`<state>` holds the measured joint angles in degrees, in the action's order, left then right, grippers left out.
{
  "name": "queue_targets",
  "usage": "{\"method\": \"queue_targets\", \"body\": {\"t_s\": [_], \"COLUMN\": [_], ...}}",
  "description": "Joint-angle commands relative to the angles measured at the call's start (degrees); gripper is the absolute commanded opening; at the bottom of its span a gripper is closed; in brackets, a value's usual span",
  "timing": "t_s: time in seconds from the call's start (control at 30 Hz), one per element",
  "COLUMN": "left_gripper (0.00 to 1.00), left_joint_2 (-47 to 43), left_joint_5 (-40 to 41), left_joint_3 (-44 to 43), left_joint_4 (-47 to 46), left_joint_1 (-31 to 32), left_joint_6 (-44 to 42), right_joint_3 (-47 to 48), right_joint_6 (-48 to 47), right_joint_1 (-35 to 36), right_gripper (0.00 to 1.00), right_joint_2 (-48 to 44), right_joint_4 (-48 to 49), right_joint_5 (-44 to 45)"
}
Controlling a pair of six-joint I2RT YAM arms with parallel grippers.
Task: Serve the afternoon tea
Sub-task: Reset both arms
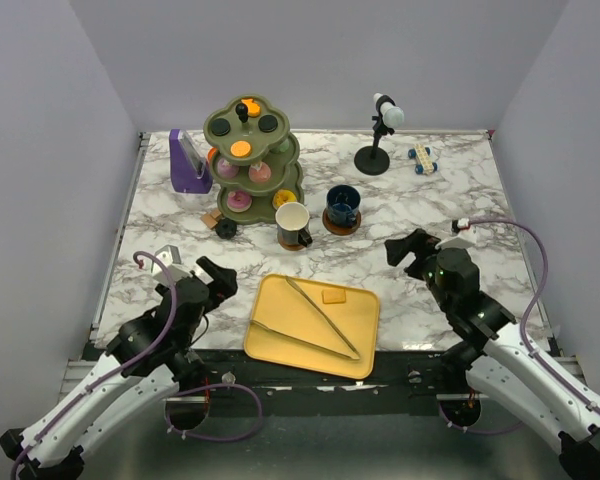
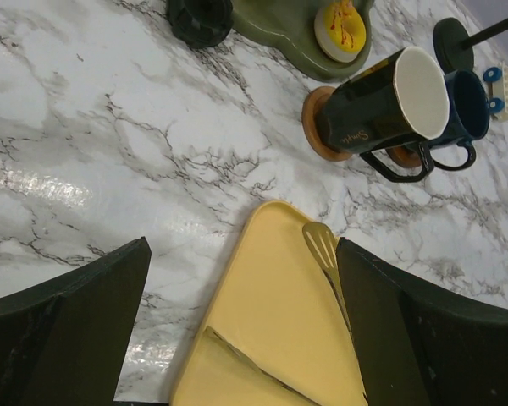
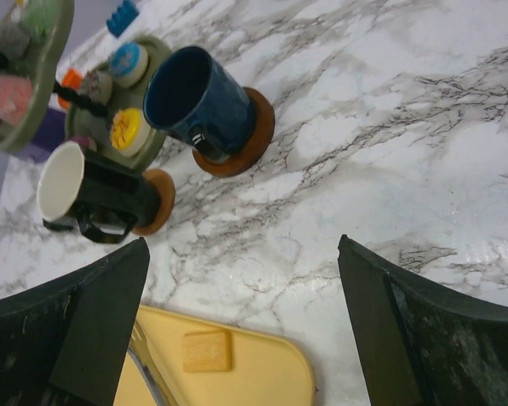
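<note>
The service is judged to be nearly finished. Beyond the far edge of the yellow tray (image 1: 355, 315), the olive-green three-tier stand (image 1: 250, 130) is seen loaded with toy treats (image 1: 240, 149) on all 3 tiers. Between the stand and the tray, the black cream-lined mug (image 1: 294, 225) and the dark-blue mug (image 1: 342, 206) are each set on 1 of the 2 round brown coasters (image 3: 256, 125). What remains, it is judged, is 1 biscuit (image 1: 333, 296) lying on the tray near its far edge, and a black doughnut (image 1: 226, 229) lying on the worktop (image 1: 430, 200) beyond the tray's far-left corner, just beside the stand's foot.

Both mugs are stood upright, long axis vertical, with handles turned roughly towards the tray. The biscuit is laid flat, its long side roughly parallel to the tray's far edge. The tongs (image 1: 325, 320) are laid diagonally across the tray, from its far-left part to its near-right corner.

The left gripper (image 1: 213, 280) is held just left of the tray and the right gripper (image 1: 408, 250) to the tray's right. The fingers of both are spread wide and nothing is held in either.
</note>
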<state>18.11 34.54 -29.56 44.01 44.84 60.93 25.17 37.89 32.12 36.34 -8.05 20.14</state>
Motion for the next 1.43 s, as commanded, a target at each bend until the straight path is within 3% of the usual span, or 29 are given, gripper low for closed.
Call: {"method": "queue_targets", "body": {"t_s": [0.0, 0.13, 0.4, 0.47, 0.57, 0.77, 0.87, 1.03, 1.4], "left_gripper": [0.99, 0.99, 0.99, 0.99, 0.99, 0.99, 0.99, 0.99, 0.99], "left_joint_2": [5.1, 12.7, 17.4, 18.7, 19.7, 19.9, 16.8, 13.7, 14.5], "left_joint_5": [5.9, 10.1, 11.7, 11.1, 8.4, 5.9, 4.0, 2.1, -1.7], "left_joint_3": [-3.3, -10.2, -13.4, -14.6, -16.0, -15.1, -12.0, -9.6, -9.1], "left_joint_4": [2.0, 12.0, 11.3, 11.8, 8.1, 8.0, 5.0, 3.0, 1.8], "left_joint_1": [-0.3, -0.3, -0.3, -0.4, -0.4, -0.4, -0.5, -1.2, -2.4], "left_joint_6": [6.1, 16.0, 15.6, 14.2, 2.5, -0.4, -2.3, -3.4, -3.9], "right_joint_3": [0.1, -2.4, -0.3, 0.8, 1.8, 2.4, 3.7, 5.1, 7.7], "right_joint_6": [11.9, 13.9, 15.9, 16.7, 16.0, 16.1, 15.4, 15.8, 10.6], "right_joint_1": [-0.4, -0.4, -0.4, -0.4, -0.4, -0.4, -0.4, -0.4, -0.4], "right_gripper": [1.00, 1.00, 1.00, 1.00, 1.00, 1.00, 1.00, 1.00, 1.00], "right_joint_2": [-0.7, -2.3, 3.6, 5.3, 6.5, 5.3, 3.8, 3.2, 12.6], "right_joint_4": [-0.2, 4.9, 8.6, 8.2, 8.8, 10.4, 8.8, 4.4, 2.4], "right_joint_5": [10.3, 7.7, 4.3, 3.0, -0.5, -9.4, -7.3, 3.5, 3.2]}}
